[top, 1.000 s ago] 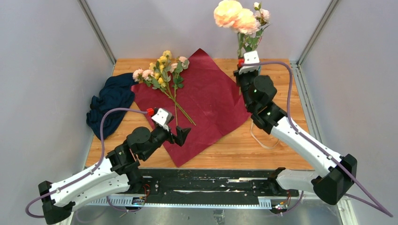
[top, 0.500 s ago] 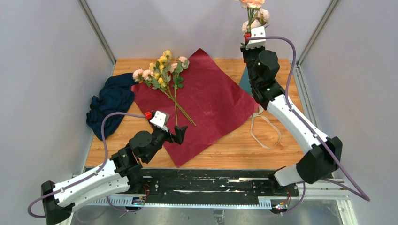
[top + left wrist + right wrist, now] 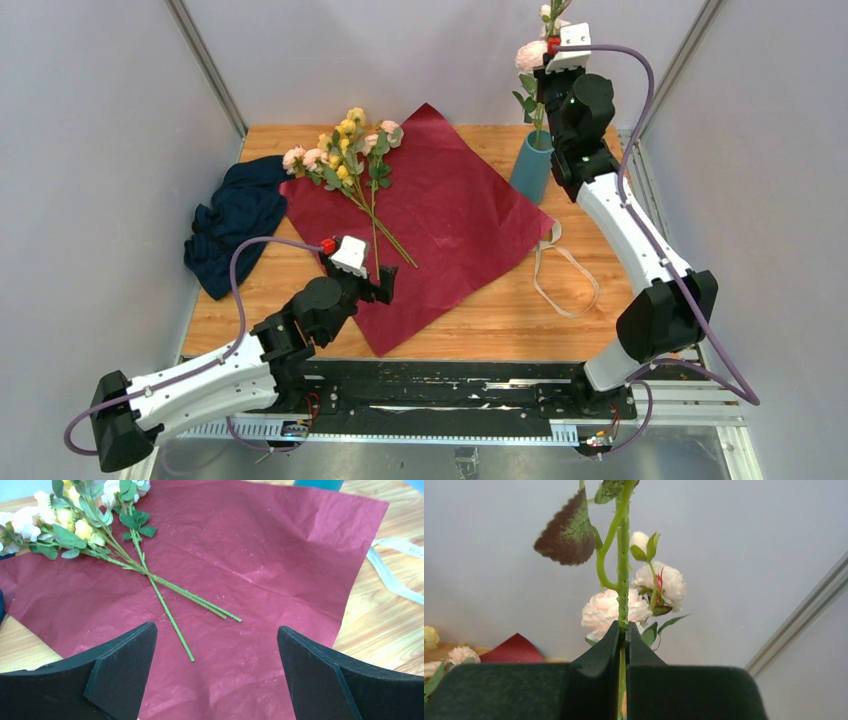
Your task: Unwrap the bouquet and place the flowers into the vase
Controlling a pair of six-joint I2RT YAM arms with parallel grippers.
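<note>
Grey-walled booth, wooden table (image 3: 480, 322), maroon paper (image 3: 455, 225) under flowers (image 3: 350, 150), navy cloth (image 3: 235, 215)

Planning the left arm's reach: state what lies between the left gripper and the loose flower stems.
Only bare maroon wrapping paper; the left wrist view shows nothing else between the open left gripper and the flower stems.

The wrapping paper (image 3: 440, 215) lies spread at the centre of the table (image 3: 480, 320). The loose flowers (image 3: 350, 150) lie on its far-left part, blooms far, stems near. The cloth (image 3: 235, 220) lies left of the paper, against its left corner. The vase (image 3: 531, 168) stands far right, just beside the paper's right edge, and a stemmed flower (image 3: 531, 55) rises above its mouth. The ribbon (image 3: 565, 275) lies near of the vase.
</note>
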